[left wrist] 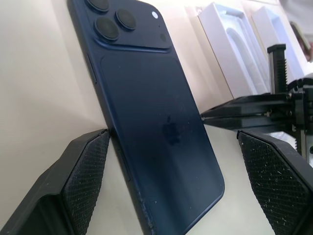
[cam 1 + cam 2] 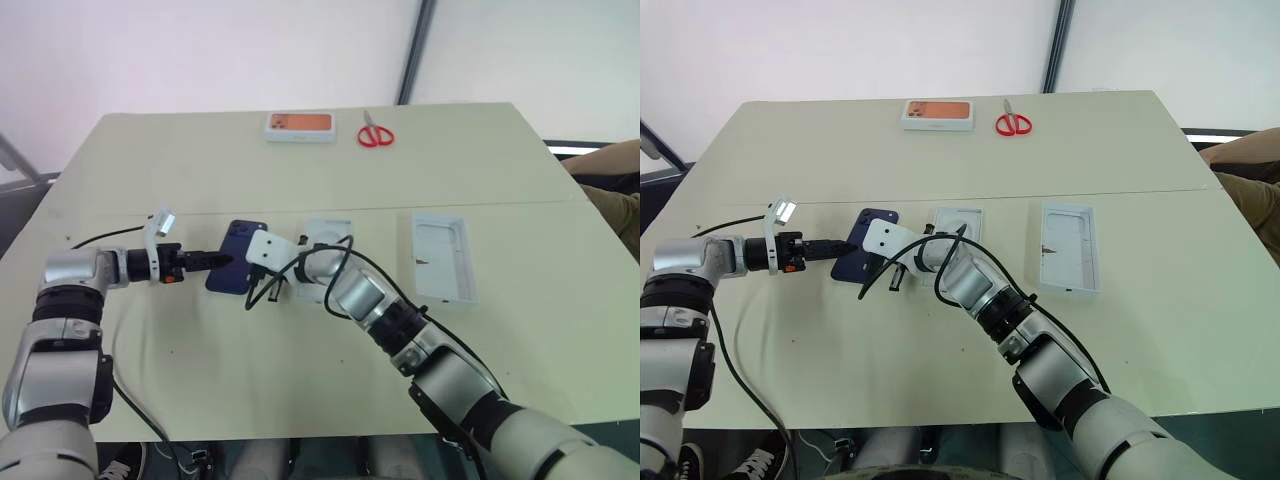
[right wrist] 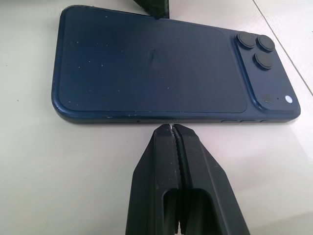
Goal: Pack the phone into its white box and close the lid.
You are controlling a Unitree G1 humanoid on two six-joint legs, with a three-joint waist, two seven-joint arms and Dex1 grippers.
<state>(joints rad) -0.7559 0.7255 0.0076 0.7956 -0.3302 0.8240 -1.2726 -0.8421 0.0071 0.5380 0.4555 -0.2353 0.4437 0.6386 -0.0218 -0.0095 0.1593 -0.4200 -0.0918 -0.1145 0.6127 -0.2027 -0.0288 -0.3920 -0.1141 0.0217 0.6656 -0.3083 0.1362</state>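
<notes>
- head views: the phone (image 2: 236,257) is seen lying back-up on the table (image 2: 200,170), left of the white box (image 2: 322,248), with the lid (image 2: 444,257) well apart further right; the box is judged empty and the lid off, so nothing is packed yet. an orange-topped box (image 2: 299,125) and red scissors (image 2: 375,133) are left at the far edge.
- left wrist view: the left gripper (image 1: 181,181) is held wide, its pads (image 1: 88,171) set either side of the phone's near end; one pad is touching or just beside the edge, but no grip is made.
- right wrist view: the right gripper (image 3: 174,128) is pressed closed and empty, its tip just at the phone's long side edge, seemingly to brace or tip it.
- left to do, as judged: lifting, placing in the box, lidding.
</notes>
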